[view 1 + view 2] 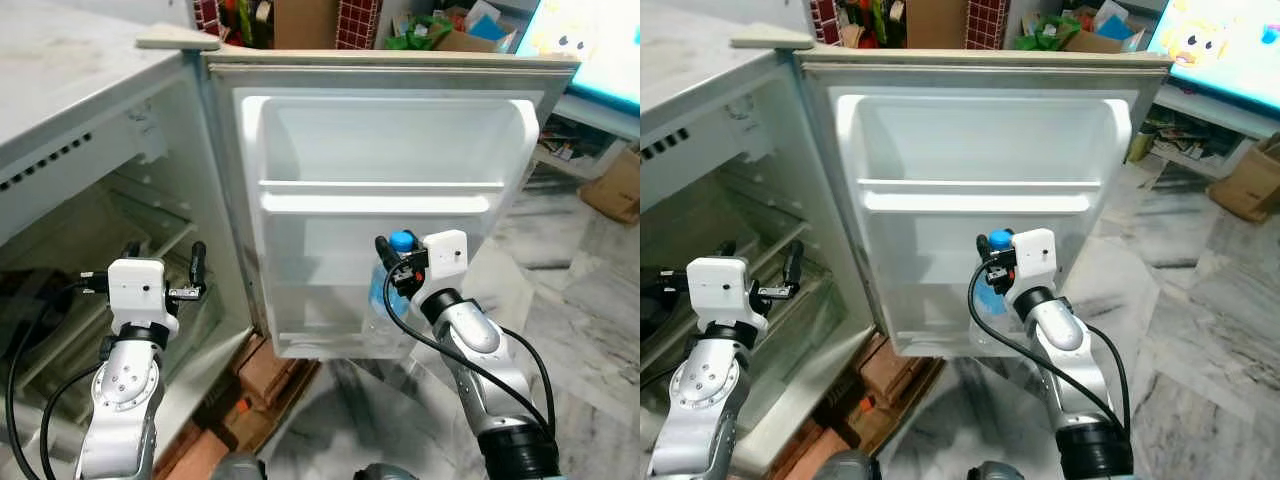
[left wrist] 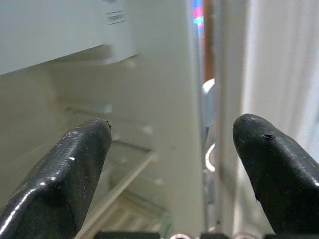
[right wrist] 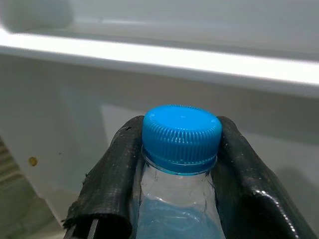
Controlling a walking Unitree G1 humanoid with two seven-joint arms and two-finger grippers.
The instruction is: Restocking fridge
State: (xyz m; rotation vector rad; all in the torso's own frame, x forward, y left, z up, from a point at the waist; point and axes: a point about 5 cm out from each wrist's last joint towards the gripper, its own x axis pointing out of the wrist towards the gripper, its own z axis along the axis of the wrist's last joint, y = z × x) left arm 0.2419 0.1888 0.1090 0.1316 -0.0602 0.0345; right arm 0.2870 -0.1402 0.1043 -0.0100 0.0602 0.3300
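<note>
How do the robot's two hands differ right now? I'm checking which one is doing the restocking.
The right hand is shut on a water bottle just below its blue cap; the left hand is open and holds nothing. The right hand is at the lower part of the open fridge door; the left hand is raised before the fridge's inner shelves. Both have two black fingers.

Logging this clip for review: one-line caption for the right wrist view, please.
Right gripper shut on the neck of a blue-capped water bottle, held before the fridge door's white shelf.
</note>
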